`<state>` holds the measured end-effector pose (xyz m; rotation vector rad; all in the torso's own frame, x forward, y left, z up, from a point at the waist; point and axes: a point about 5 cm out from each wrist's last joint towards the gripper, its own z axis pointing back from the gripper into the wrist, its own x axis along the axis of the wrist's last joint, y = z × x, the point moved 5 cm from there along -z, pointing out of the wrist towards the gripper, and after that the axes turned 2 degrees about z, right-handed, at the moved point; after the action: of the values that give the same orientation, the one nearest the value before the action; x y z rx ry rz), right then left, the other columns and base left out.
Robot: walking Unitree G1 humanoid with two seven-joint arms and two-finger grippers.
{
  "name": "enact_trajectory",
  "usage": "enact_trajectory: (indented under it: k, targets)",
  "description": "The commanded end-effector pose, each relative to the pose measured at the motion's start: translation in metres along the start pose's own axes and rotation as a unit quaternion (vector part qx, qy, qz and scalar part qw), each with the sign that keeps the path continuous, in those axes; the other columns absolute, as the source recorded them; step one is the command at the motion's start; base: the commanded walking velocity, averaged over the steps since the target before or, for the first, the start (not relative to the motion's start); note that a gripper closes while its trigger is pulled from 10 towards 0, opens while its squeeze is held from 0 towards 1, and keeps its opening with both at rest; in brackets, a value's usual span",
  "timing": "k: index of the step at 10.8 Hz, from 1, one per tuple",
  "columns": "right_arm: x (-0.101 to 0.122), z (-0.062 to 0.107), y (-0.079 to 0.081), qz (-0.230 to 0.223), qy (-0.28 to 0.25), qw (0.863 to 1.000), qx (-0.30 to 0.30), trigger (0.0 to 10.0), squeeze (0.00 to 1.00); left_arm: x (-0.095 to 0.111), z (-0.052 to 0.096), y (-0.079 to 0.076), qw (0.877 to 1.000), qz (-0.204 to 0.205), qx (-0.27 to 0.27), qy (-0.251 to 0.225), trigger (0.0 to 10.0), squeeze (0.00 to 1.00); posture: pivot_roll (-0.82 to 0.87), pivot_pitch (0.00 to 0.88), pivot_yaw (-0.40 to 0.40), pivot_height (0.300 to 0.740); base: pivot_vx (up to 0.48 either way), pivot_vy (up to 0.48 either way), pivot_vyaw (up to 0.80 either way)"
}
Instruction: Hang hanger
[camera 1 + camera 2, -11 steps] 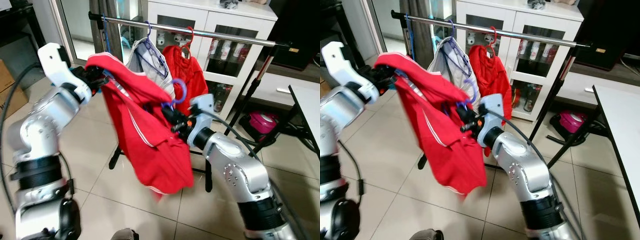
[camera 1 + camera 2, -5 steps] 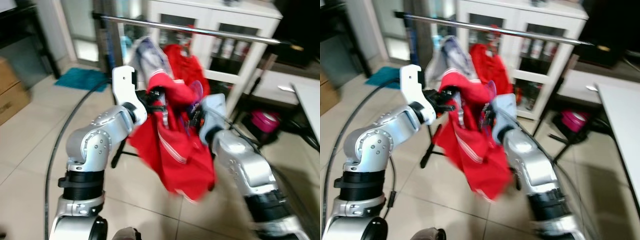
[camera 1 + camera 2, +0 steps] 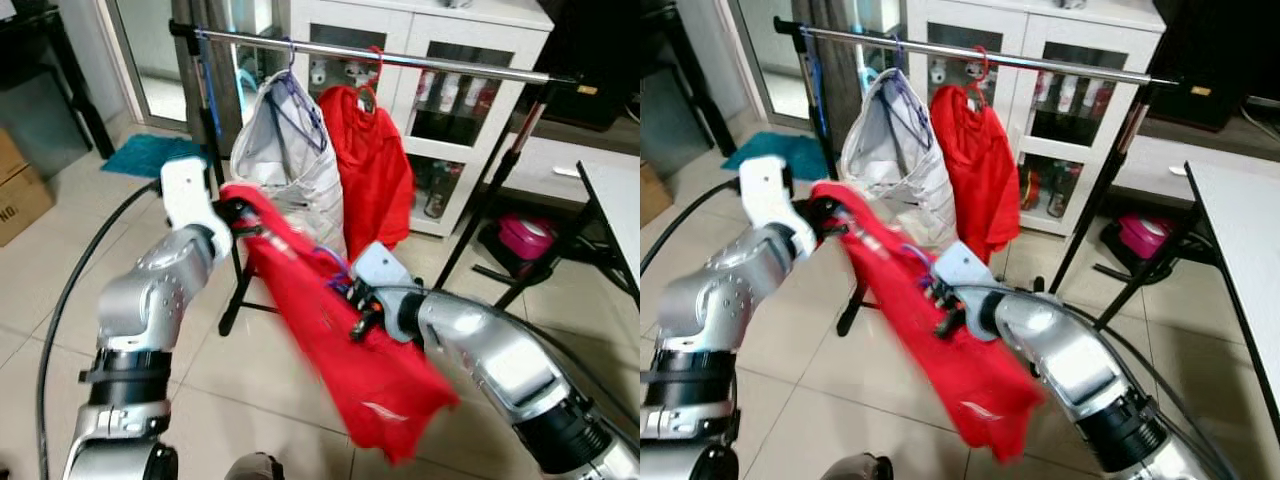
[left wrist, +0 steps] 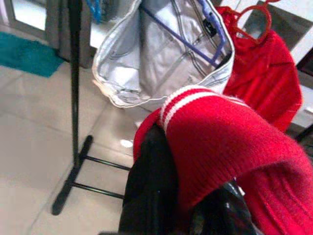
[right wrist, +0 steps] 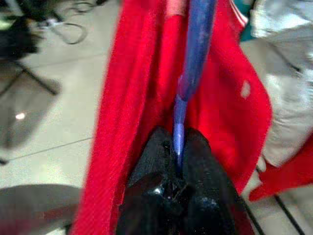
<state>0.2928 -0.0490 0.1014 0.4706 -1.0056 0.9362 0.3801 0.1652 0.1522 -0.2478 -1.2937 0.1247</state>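
Two grippers are engaged on one load. I have the right gripper (image 5: 177, 161) pinched on the blue hanger (image 5: 193, 54); its wrist view shows the plastic held tight between both black fingers. In the left eye view that gripper sits at centre frame, low and in front of the rack. I have the left gripper (image 3: 240, 222) at centre left, carrying one end of the red garment (image 3: 340, 350). Its wrist view shows the striped cuff (image 4: 195, 98) draped over the fingers, but I cannot tell whether those fingers are spread or pressed together beneath the cloth.

The red garment sags from the left gripper down past the right gripper toward lower centre of frame, motion-blurred. The hanger is largely buried in it; a short blue-purple stretch shows just above the right gripper in the left eye view.

The clothes rail (image 3: 450, 65) runs across the top of frame. A white garment (image 3: 285, 150) and a red shirt (image 3: 375, 165) already hang at its upper-centre portion; the stretch toward upper right looks free.

In my judgement the hook must rise well above its present height. I would lift the right arm first, keep the hook upright and visible, aim for the free stretch right of the red shirt, and let the left arm follow to stop the cloth dragging the hanger off level. Risk: loose fabric snagging the hanging items.
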Motion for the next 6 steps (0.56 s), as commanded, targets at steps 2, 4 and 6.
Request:
enact_trajectory:
  k: [2, 4, 6]
  targets:
    - [-0.023, 0.019, -0.005, 0.078, 0.08, 0.994, 0.021, 0.0, 0.0, -0.001, 0.001, 0.02, 0.999, -0.021, 0.045, -0.017, 0.0, 0.0, 0.03, 0.0, 0.005, 0.74, 0.0, 0.0, 0.0]
    - [0.02, 0.012, -0.026, -0.089, -0.046, 0.994, -0.047, 0.0, 0.0, -0.011, 0.0, -0.004, 0.999, -0.031, -0.006, -0.008, 0.0, 0.0, 0.02, 0.0, 0.007, 0.74, 0.0, 0.0, 0.0]
    - [-0.005, 0.011, -0.086, -0.091, -0.023, 0.958, -0.271, 0.0, 0.0, -0.005, 0.004, -0.058, 0.994, -0.016, -0.106, -0.02, 0.0, 0.0, 0.03, 0.0, 0.007, 0.74, 0.0, 0.0, 0.0]
